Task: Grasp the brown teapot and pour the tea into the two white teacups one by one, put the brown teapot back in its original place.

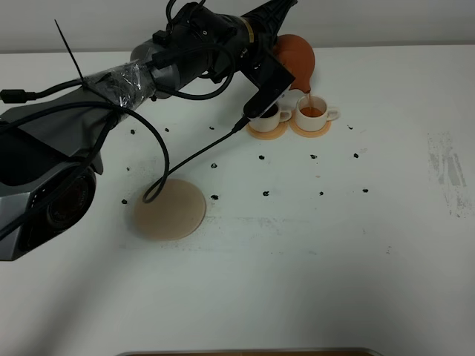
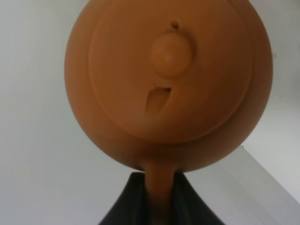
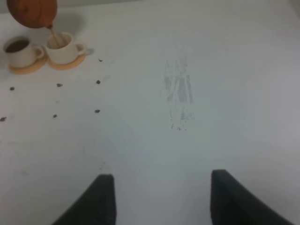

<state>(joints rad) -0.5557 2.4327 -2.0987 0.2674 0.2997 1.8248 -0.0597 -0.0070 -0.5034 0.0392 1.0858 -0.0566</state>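
The brown teapot (image 1: 296, 58) is held tilted above the back of the table, and a thin stream of tea runs from its spout into the right white teacup (image 1: 312, 112). My left gripper (image 2: 157, 197) is shut on the teapot's handle; the teapot's lid (image 2: 169, 54) fills the left wrist view. The left white teacup (image 1: 269, 116) holds dark tea. Both cups stand on orange coasters. The pale beige disc coaster (image 1: 170, 210) lies bare at the centre left. My right gripper (image 3: 157, 199) is open and empty; it is out of the exterior view. The right wrist view shows the teapot (image 3: 32, 11) and cups (image 3: 61, 47) far off.
Small dark specks (image 1: 266, 193) are scattered over the white table. A faint scuffed patch (image 1: 447, 169) marks the right side. The left arm's body and cable (image 1: 159, 156) stretch over the table's left part. A brown edge (image 1: 245, 351) shows at the front.
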